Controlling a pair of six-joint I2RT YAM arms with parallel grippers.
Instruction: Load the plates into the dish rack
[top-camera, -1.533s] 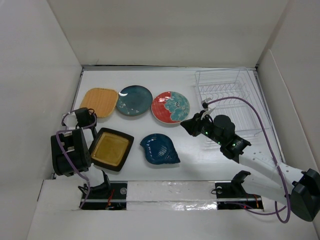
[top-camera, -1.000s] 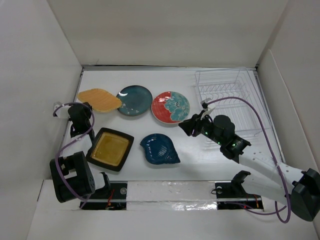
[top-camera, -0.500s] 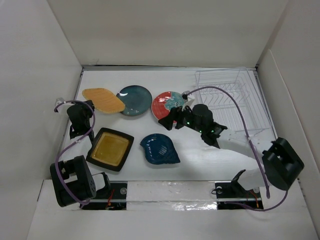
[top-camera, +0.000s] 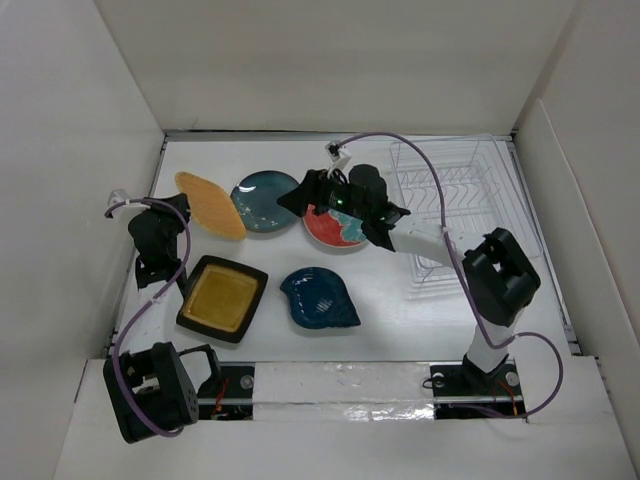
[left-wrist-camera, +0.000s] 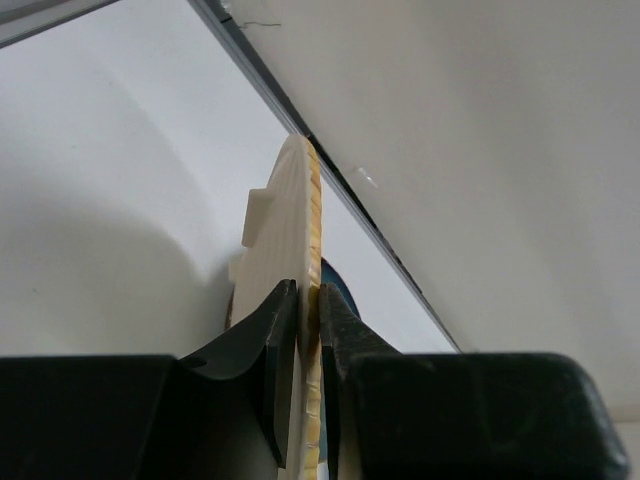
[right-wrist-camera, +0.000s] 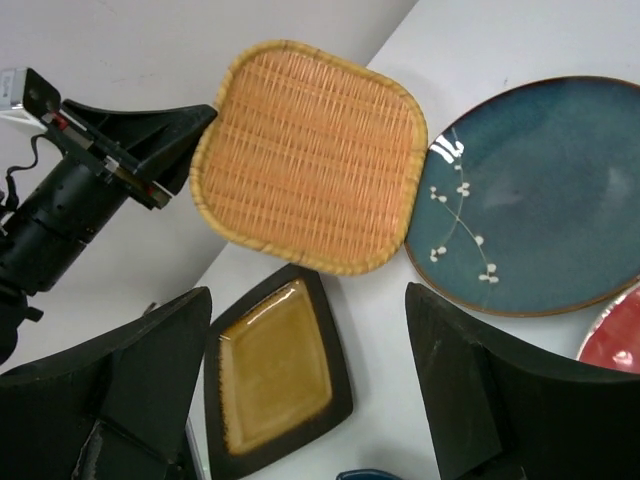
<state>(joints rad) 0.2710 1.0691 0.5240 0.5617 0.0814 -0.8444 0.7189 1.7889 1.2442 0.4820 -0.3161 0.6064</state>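
Note:
My left gripper (top-camera: 178, 208) is shut on the rim of the orange rounded-square plate (top-camera: 211, 204), holding it tilted on edge off the table at the back left. In the left wrist view the plate (left-wrist-camera: 290, 220) stands edge-on between the fingers (left-wrist-camera: 280, 340). My right gripper (top-camera: 295, 198) hangs open over the gap between the round dark teal plate (top-camera: 262, 200) and the red-and-teal patterned plate (top-camera: 340, 230). It holds nothing. The right wrist view shows the orange plate (right-wrist-camera: 310, 155), the teal plate (right-wrist-camera: 540, 200) and the mustard-yellow plate (right-wrist-camera: 275, 375). The white wire dish rack (top-camera: 460, 195) stands at the back right.
The mustard-yellow plate (top-camera: 222, 297) and the dark blue leaf-shaped plate (top-camera: 320, 297) lie flat near the front. White walls close in the table on three sides. The right arm's purple cable (top-camera: 420, 160) arcs over the rack's left side.
The right arm swung left from beside the rack to above the teal and red plates, and its jaws opened. The left gripper raised the orange plate and tipped it steeper on edge.

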